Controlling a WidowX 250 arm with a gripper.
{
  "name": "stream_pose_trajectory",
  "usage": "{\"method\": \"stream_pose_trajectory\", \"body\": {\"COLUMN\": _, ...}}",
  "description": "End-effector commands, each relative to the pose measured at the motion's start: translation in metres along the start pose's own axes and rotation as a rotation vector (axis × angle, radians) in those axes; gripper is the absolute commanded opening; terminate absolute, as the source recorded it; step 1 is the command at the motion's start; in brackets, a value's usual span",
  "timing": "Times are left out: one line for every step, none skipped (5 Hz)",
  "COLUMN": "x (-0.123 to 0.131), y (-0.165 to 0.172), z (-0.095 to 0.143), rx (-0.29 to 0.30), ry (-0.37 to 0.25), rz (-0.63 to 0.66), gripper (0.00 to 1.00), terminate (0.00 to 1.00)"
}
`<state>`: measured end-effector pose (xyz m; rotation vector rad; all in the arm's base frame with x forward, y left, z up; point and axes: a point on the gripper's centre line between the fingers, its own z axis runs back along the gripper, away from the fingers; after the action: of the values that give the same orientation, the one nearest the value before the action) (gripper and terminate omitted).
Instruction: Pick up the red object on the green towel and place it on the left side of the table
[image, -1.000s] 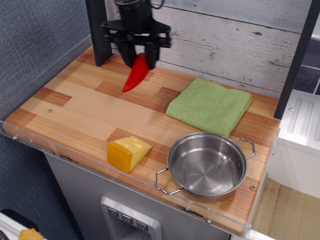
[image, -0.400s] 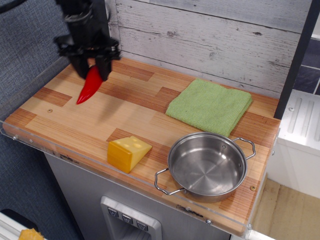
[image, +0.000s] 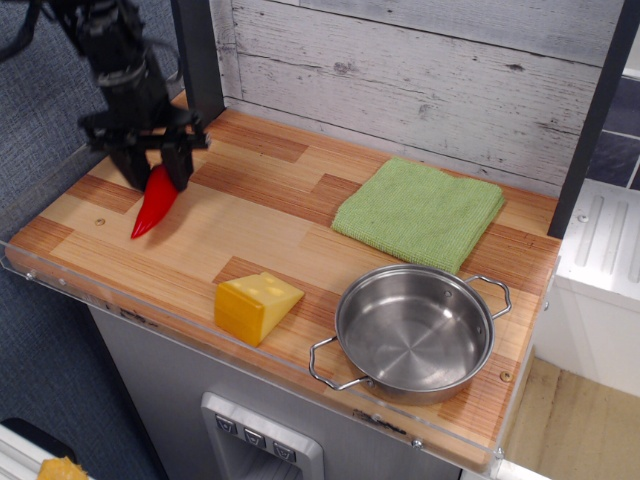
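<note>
Wooden plank surface (image: 260, 225) holds a light green square towel (image: 420, 212) at two o'clock. At ten o'clock, the black end effector (image: 152, 172) pinches the shiny red chili pepper (image: 151, 201).

1. Claw (image: 152, 172) has moved from the back centre of the worktop (image: 250, 225), near the wall, across to the far left side; a second ago it was up by the dark post, then partway left, now over the left end.
2. Claw sits lower in view than before, fingers closed on the chili's top end throughout.
3. Chili (image: 150, 200) has travelled with it, well away from the towel (image: 420, 212); tip now points down-left, close above or touching the left planks, cannot tell which.
4. Arm now enters from the upper left corner.
</note>
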<state>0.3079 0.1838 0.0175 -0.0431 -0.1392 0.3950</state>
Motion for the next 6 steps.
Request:
{"method": "stream_pose_trajectory", "body": {"x": -0.002, "y": 0.017, "z": 0.007, "rx": 0.004, "ry": -0.071, "rz": 0.076, "gripper": 0.00, "terminate": 0.00}}
{"method": "stream_pose_trajectory", "body": {"x": -0.004, "y": 0.016, "z": 0.010, "rx": -0.017, "ry": -0.070, "rz": 0.085, "gripper": 1.00, "terminate": 0.00}}
{"method": "stream_pose_trajectory", "body": {"x": -0.005, "y": 0.018, "z": 0.012, "rx": -0.024, "ry": -0.064, "rz": 0.080, "gripper": 1.00, "terminate": 0.00}}
{"method": "stream_pose_trajectory", "body": {"x": -0.005, "y": 0.018, "z": 0.014, "rx": -0.020, "ry": -0.059, "rz": 0.078, "gripper": 1.00, "terminate": 0.00}}
{"method": "stream_pose_trajectory", "body": {"x": -0.005, "y": 0.016, "z": 0.018, "rx": -0.009, "ry": -0.054, "rz": 0.071, "gripper": 1.00, "terminate": 0.00}}
{"method": "stream_pose_trajectory", "body": {"x": -0.005, "y": 0.014, "z": 0.026, "rx": 0.008, "ry": -0.049, "rz": 0.067, "gripper": 1.00, "terminate": 0.00}}
